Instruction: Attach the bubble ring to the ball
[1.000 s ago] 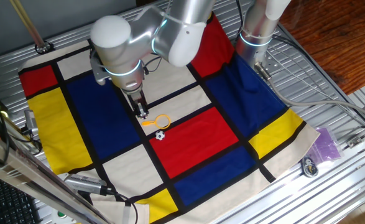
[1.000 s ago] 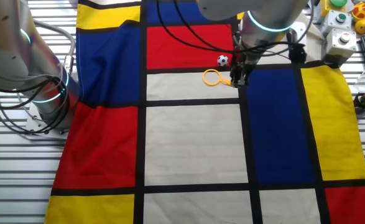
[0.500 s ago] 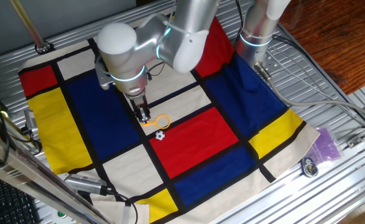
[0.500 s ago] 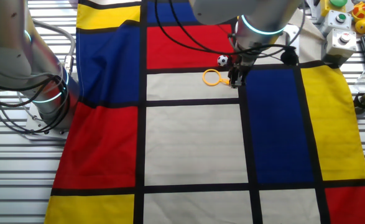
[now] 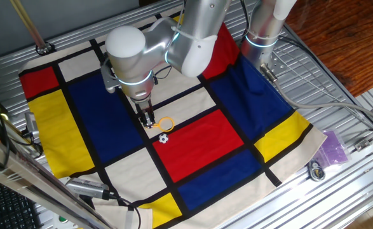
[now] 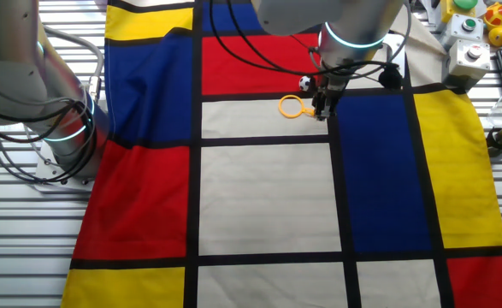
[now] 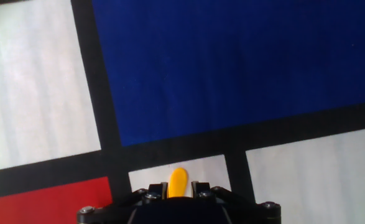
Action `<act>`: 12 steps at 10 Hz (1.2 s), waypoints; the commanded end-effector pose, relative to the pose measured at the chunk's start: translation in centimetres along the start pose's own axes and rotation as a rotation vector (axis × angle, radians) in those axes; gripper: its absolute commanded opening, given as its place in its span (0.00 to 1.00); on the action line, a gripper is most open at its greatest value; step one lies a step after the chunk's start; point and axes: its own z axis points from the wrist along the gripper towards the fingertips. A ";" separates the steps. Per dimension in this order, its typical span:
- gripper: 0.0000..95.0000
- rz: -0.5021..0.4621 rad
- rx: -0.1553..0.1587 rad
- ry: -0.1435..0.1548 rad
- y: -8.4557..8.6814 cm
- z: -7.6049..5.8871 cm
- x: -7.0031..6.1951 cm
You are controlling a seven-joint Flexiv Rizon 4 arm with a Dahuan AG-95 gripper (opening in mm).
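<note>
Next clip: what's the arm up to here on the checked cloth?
The arm's two-finger gripper is down at the orange handle end of the thin yellow-orange plastic bubble ring, which lies flat on the colour-block cloth. In the hand view the handle tip sits between the fingers; whether they have closed on it is unclear. The tiny black-and-white ball rests beside the ring, not yet inside it.
</note>
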 end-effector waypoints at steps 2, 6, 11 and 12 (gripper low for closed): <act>0.20 0.005 0.002 -0.005 0.1 0.4 -0.2; 0.20 0.013 0.000 -0.025 0.1 1.0 -0.1; 0.20 0.015 -0.001 -0.033 0.1 1.3 -0.1; 0.20 0.016 -0.001 -0.037 0.1 1.3 0.0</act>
